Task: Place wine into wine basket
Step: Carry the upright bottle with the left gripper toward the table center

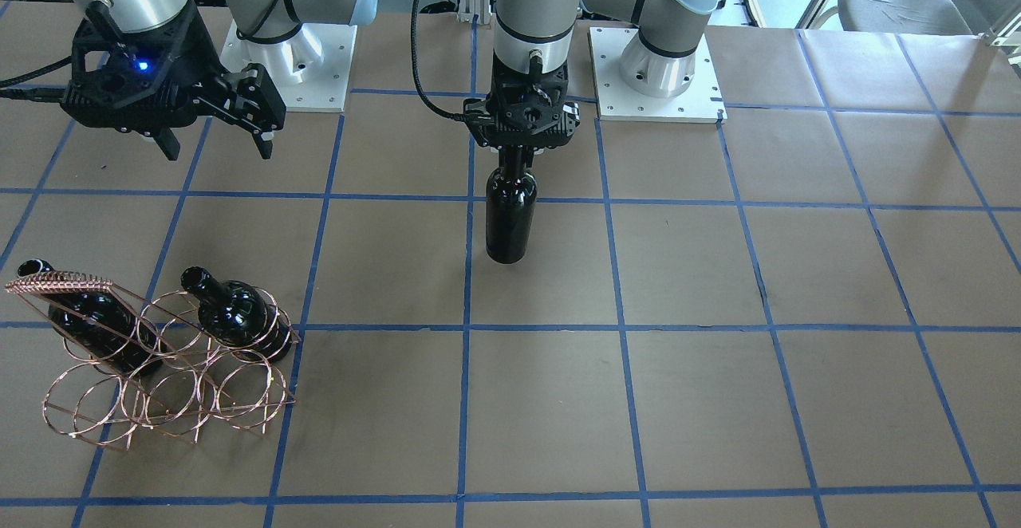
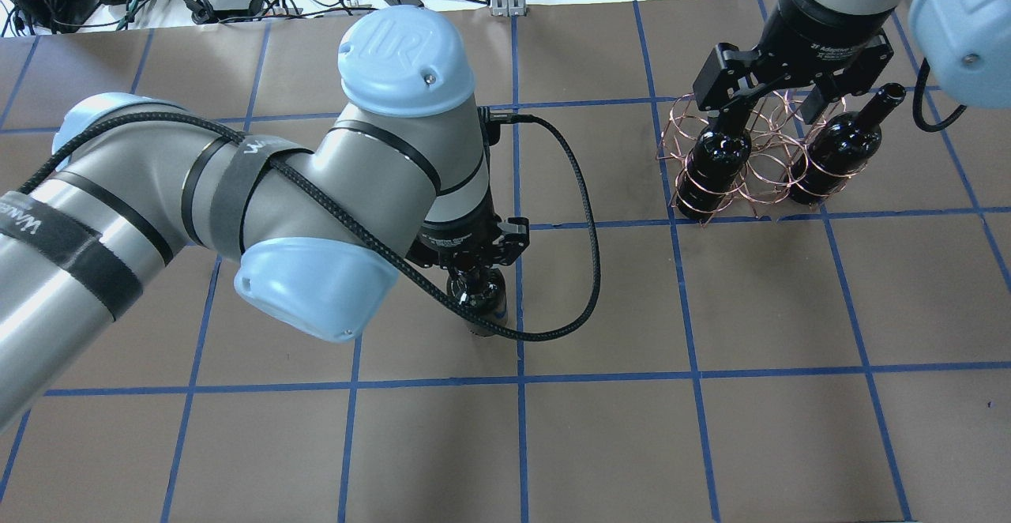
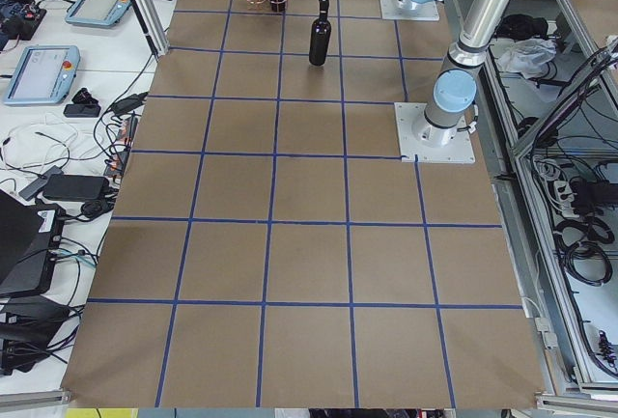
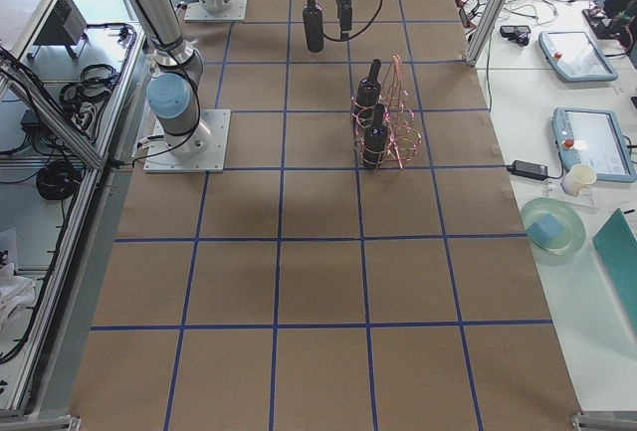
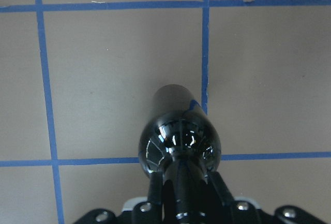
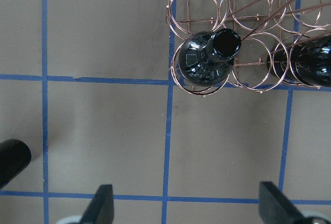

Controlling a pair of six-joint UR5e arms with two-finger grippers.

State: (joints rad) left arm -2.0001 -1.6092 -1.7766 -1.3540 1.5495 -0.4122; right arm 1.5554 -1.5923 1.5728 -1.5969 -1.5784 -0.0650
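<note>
The left gripper [image 1: 517, 163] is clamped on the neck of the wine bottle [image 1: 510, 225], which is near the table's middle, well apart from the wire basket [image 1: 167, 400]; whether its base touches the table I cannot tell. The right gripper [image 1: 219, 149] hangs near the basket with fingers spread, holding nothing. To do this well, I judge the bottle should travel high enough to clear one stored bottle [image 1: 100, 321] and the other stored bottle [image 1: 243, 317], then tip to their slant and slide base first through the free rings between them. Its long axis is upright, mouth up, base down.
</note>
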